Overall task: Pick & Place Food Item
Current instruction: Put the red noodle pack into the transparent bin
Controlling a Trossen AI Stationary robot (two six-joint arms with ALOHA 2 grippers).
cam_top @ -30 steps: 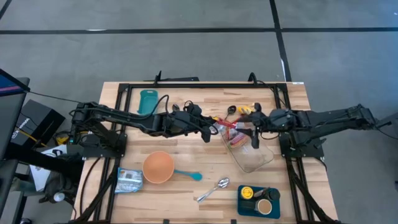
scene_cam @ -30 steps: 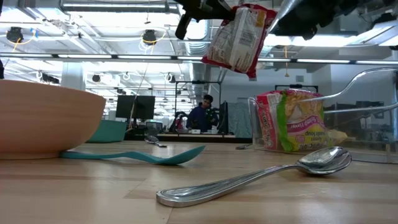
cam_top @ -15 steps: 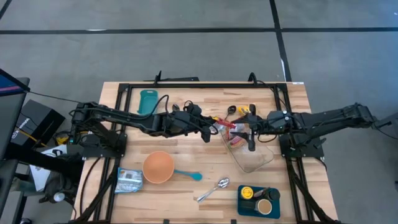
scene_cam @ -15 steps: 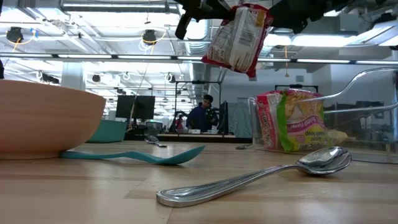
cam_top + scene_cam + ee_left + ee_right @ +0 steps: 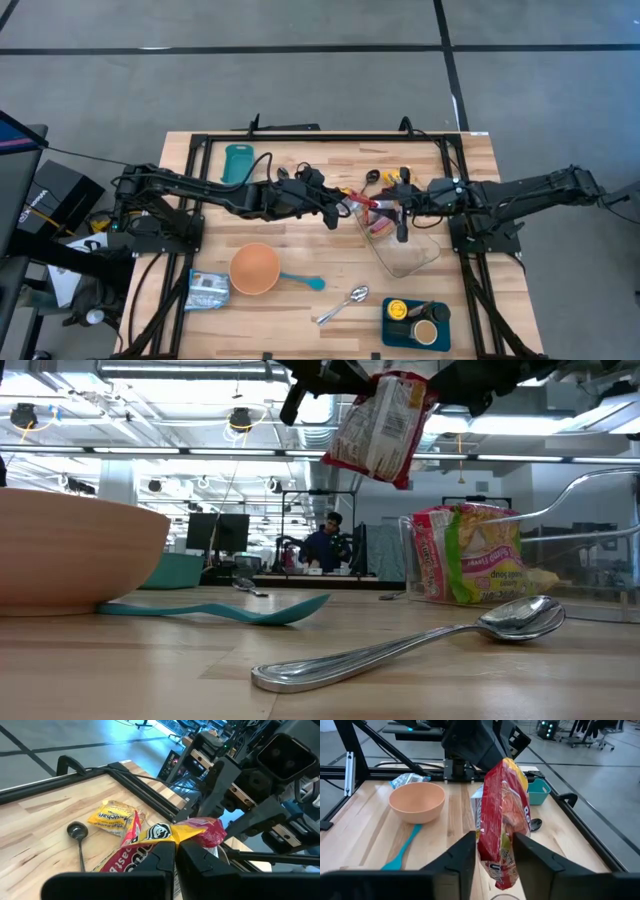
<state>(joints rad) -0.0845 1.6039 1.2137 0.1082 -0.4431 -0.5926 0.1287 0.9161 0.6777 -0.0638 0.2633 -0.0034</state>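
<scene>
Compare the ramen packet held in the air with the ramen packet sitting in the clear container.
The held ramen packet hangs above the table, pinched by the left gripper, with the right gripper straddling its upper right edge; the green ramen packet stands inside the clear container. The held packet is mostly red and white; the other is green, pink and yellow. The held one tilts; the other stands upright. Both are sealed noodle packets.
</scene>
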